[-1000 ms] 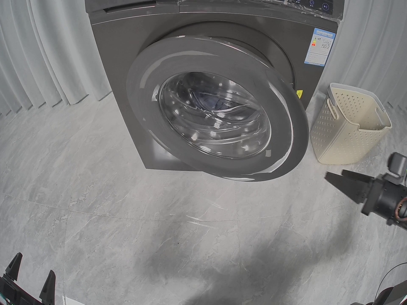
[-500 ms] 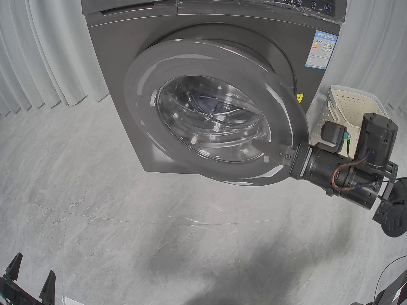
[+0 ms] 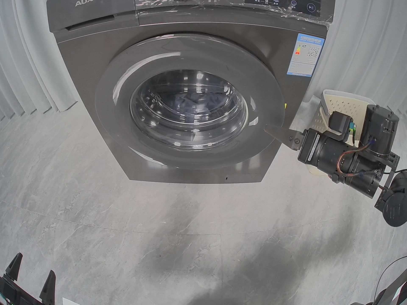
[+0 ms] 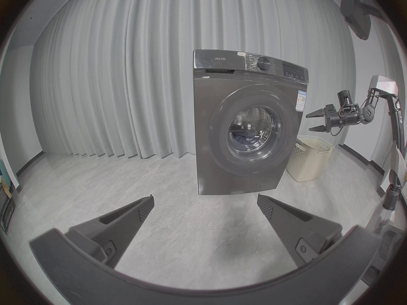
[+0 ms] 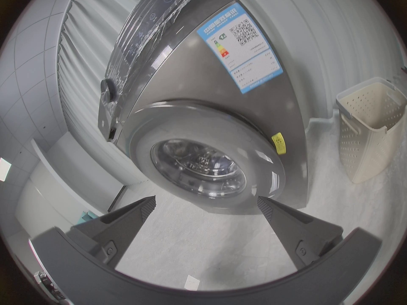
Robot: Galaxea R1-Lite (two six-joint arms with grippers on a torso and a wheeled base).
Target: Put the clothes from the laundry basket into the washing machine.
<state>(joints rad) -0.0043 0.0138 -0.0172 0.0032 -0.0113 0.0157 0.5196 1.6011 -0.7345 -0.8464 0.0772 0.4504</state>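
Note:
The dark grey washing machine (image 3: 85, 60) stands ahead, and its round glass door (image 3: 188, 106) lies flat against the front, looking shut. Dark clothes (image 3: 193, 100) show through the glass inside the drum. The cream perforated laundry basket (image 3: 339, 104) stands on the floor to the machine's right, partly hidden by my right arm; I see no clothes in it (image 5: 373, 123). My right gripper (image 3: 271, 130) is open, its fingers right at the door's right edge. My left gripper (image 3: 34, 264) is open and low at the near left, holding nothing.
Pale curtains (image 3: 25, 43) hang behind and beside the machine. Grey tiled floor (image 3: 169, 234) stretches open in front of the machine. The basket (image 4: 309, 164) sits close against the machine's right side.
The door has swung from open to flat against the machine. My right arm came in from the right edge to the door's rim. The head camera shifted too.

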